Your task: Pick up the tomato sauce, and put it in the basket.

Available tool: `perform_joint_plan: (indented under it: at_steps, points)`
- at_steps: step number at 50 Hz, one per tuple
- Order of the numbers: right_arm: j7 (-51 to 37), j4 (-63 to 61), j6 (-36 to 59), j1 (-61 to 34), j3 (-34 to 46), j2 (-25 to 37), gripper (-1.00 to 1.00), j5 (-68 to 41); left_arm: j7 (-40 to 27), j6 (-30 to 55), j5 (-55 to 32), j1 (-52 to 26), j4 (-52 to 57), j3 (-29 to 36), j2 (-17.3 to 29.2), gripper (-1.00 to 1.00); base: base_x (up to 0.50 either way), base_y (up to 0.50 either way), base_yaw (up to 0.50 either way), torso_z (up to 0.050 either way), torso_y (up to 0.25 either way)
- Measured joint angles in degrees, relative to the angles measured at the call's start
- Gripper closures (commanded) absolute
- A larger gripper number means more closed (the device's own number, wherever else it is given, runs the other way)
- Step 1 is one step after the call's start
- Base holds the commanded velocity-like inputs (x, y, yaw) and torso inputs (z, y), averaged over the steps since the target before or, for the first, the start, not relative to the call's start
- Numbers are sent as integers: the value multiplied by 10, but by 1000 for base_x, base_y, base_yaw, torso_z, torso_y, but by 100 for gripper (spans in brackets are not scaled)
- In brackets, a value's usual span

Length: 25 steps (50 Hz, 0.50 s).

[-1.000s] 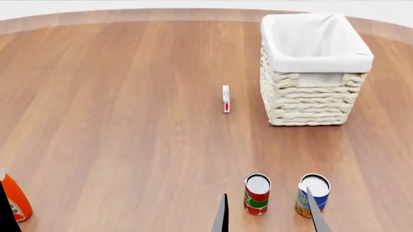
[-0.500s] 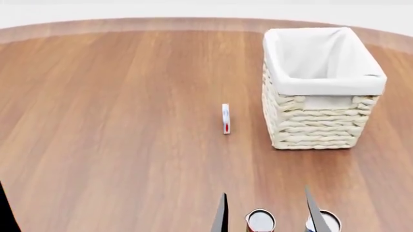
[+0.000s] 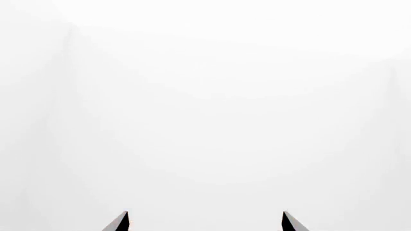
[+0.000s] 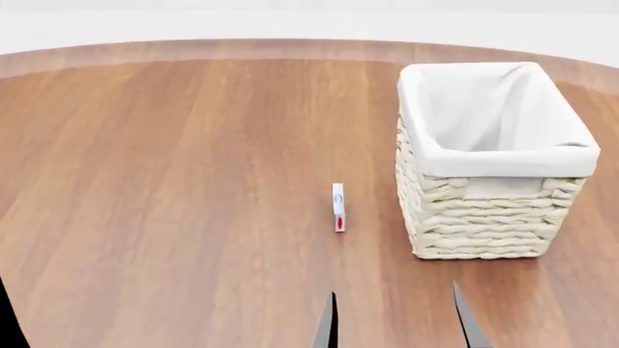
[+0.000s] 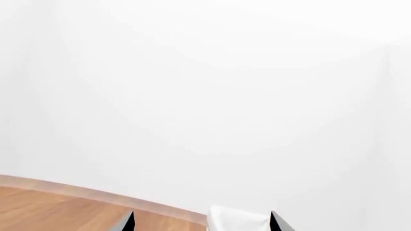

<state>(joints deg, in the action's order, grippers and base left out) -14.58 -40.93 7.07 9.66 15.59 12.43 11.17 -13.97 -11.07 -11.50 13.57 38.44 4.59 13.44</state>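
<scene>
The tomato sauce can is out of view in every frame. The cream wicker basket (image 4: 479,217) with its white cloth lining stands on the right of the wooden table; a corner of its lining shows in the right wrist view (image 5: 236,220). My right gripper (image 4: 396,322) is open and empty at the bottom edge of the head view, in front of the basket and to its left; only its two fingertips show, wide apart (image 5: 202,222). My left gripper (image 3: 204,222) is open and empty, facing a plain white background.
A small white and red flat object (image 4: 338,207) stands on edge at the table's middle, left of the basket. The round wooden table (image 4: 174,181) ends at a curved far edge. A dark sliver of my left arm (image 4: 6,322) shows at the bottom left.
The head view has swung upward: the basket and the small object slid down the frame, and the two cans and the ketchup bottle dropped out of view below. The right fingertips stay put.
</scene>
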Motion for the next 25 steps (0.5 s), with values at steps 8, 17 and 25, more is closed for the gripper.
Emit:
perform_joint_plan:
  at_steps: [8,17,25]
  points:
    - [-1,-1,3,-1,3,2,-100,-1,-3,-2,-1,0,-1,1,3,-100,229,0,0,0,2]
    - [-3,-3,6,-2,5,5,-100,-3,-6,-2,-3,0,-1,2,6,-100,227,0,0,0,0]
    - [-5,-4,7,-2,7,7,-100,-4,-9,-2,-3,0,0,4,8,-100,228,0,0,0,0]
